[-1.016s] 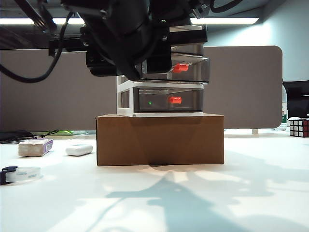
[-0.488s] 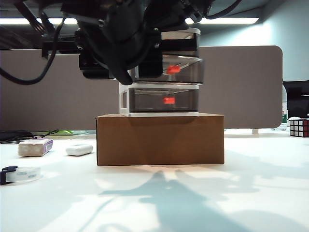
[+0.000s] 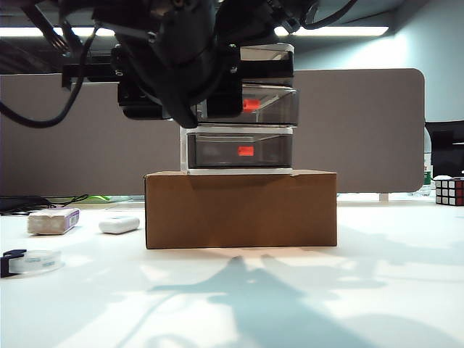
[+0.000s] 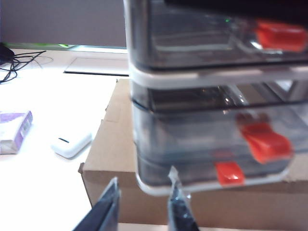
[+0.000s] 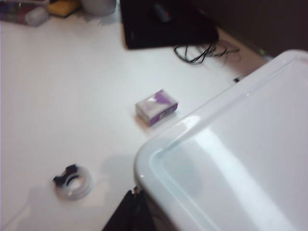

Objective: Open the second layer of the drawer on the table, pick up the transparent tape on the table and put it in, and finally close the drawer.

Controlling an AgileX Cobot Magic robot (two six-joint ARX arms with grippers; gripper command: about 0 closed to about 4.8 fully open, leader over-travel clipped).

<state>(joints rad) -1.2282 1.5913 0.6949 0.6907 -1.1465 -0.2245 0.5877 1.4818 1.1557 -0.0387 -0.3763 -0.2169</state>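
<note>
The second layer of the drawer (image 3: pixel 268 106) has slid inward.

Smoky grey drawer (image 3: pixel 239 109), red-orange tabs, brown cardboard box (image 3: pixel 241 209).

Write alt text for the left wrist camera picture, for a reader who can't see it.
A small cabinet of smoky grey drawers with red-orange tabs stands on a brown cardboard box, close to the camera. The left tool hovers before its corner, fingers apart and empty. A white oval object lies on the table beside the box.
</note>
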